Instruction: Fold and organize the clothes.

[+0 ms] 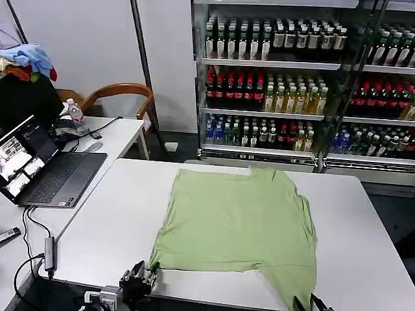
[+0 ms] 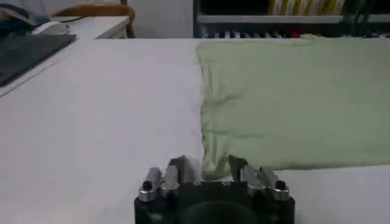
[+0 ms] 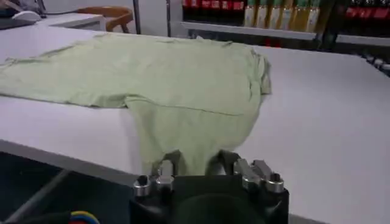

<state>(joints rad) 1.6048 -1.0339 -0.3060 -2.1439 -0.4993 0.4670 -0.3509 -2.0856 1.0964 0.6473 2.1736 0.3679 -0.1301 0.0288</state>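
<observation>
The clothes are one light green shirt (image 1: 240, 220) spread flat on the white table (image 1: 110, 220), with one part reaching the front edge at the right. My left gripper (image 1: 144, 272) is at the shirt's near left corner. In the left wrist view the left gripper (image 2: 207, 167) is shut with the shirt's (image 2: 292, 103) corner between its fingers. My right gripper (image 1: 308, 303) is at the front edge, at the shirt's near right end. In the right wrist view the right gripper (image 3: 196, 161) is shut on the shirt's (image 3: 170, 79) near end.
A side table on the left holds an open laptop (image 1: 52, 172), a water bottle (image 1: 74, 111) and cables (image 1: 48, 249). A blue and red cloth heap (image 1: 29, 59) lies at the far left. A wooden chair (image 1: 123, 94) and drink shelves (image 1: 292, 84) stand behind.
</observation>
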